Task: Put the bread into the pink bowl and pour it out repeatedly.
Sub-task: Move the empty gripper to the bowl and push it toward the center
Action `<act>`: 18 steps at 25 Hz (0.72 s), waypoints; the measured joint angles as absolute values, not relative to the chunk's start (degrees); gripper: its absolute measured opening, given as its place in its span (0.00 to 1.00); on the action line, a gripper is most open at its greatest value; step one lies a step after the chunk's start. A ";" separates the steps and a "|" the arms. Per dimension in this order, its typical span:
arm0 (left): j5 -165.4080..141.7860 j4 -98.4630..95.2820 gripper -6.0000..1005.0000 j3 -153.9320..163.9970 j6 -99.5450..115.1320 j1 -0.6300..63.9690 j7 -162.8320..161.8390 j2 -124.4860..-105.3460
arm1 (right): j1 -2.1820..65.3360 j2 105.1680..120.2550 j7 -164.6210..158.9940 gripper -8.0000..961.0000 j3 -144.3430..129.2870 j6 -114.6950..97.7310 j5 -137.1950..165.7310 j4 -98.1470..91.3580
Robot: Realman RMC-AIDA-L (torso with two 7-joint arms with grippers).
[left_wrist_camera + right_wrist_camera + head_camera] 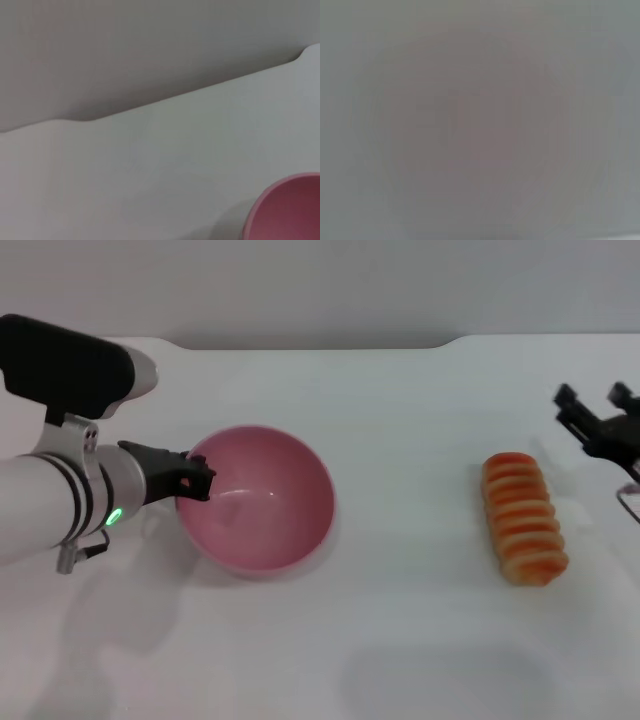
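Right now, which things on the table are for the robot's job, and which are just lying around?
For the job:
- the bread, lying on the white table, outside the bowl
- the pink bowl, with nothing inside
- the left gripper, at the bowl's rim
- the right gripper, beyond the bread

Just lying around:
- nothing; only the table itself

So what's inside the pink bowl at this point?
Nothing: the pink bowl shows only its bare pink inside. The bread lies on the table to its right. The left gripper sits at the bowl's left rim.
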State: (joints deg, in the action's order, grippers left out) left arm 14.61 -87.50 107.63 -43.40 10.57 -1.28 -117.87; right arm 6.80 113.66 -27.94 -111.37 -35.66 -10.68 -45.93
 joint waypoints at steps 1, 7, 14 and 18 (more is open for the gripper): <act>14.59 -87.37 0.06 107.63 -43.40 10.81 -1.27 -117.86 | 6.02 113.47 -28.73 0.80 -110.19 -29.25 -7.65 -50.40; 14.60 -86.68 0.06 107.05 -43.24 12.45 -1.23 -117.86 | 3.75 115.05 -27.71 0.80 -107.52 10.20 2.44 -75.19; 14.60 -84.58 0.06 106.71 -43.13 14.78 -1.23 -117.92 | 5.18 116.29 -9.67 0.80 -102.61 37.54 -16.34 -90.60; 14.60 -84.04 0.06 106.64 -42.94 15.18 -1.22 -117.93 | 5.33 118.45 -3.53 0.80 -97.21 48.31 -20.73 -94.12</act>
State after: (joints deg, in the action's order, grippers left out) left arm 14.60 -84.04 106.64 -42.94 15.18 -1.22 -117.93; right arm 5.33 118.45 -3.53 -97.21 48.31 -20.73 -94.12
